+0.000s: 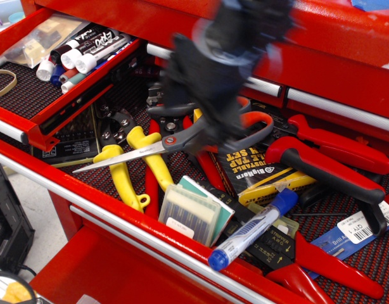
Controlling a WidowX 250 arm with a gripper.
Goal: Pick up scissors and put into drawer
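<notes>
The task was at its early stage, as far as I could judge: nothing had been lifted yet. The large scissors with long silver blades and red-and-grey plastic loop handles lay in the wide red drawer, on top of the yellow-handled tools and a black-and-yellow cardboard box, with the blade tips pointing to the left. The black robot gripper was above the handle end of the scissors and covered most of the loops, but it was strongly blurred, so I could not tell how far its claw was open or whether it touched the handles at all. The narrow shallow red drawer with black mesh liner stood open at the upper left, holding whiteboard markers and a tan rubber band, and the scissors were not in it. What remained, in my judgement, was nearly everything: to close on the handles, to lift, to carry to the left, and to release the scissors on the mesh.
</notes>
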